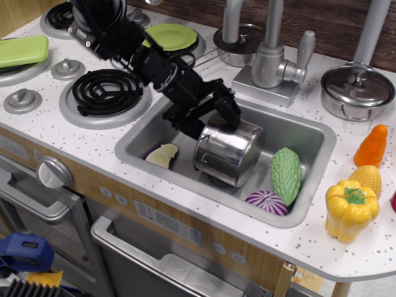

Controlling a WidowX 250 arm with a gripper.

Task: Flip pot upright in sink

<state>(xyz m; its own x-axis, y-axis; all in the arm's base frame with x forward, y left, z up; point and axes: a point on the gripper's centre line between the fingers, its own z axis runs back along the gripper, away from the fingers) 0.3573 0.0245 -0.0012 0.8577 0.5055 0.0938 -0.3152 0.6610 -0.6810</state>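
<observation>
**Steel pot on its side, gripper right at the rim**

Black fingers of the gripper (213, 117) are spread fairly wide at the upper-left edge of the pot (228, 150), one finger up near the top of the rim and the other lower down on the left. I can't tell if either is actually touching the metal, and they aren't clamped on anything. My guess is the arm comes in low and slanted from the upper left so a finger can hook the rim and lever the pot up.

That pot lies tipped in the middle of the sink (312, 137), its flat base pointing toward the right of the frame and its bottom edge over the drain area. Not upright yet, so the flip isn't done.

Also in the basin: a cut eggplant piece (162, 154) at the left, a bumpy green gourd (286, 174) to the right of the pot, and a purple onion (266, 202) just below it. Tight quarters, so the gourd could get bumped.
</observation>
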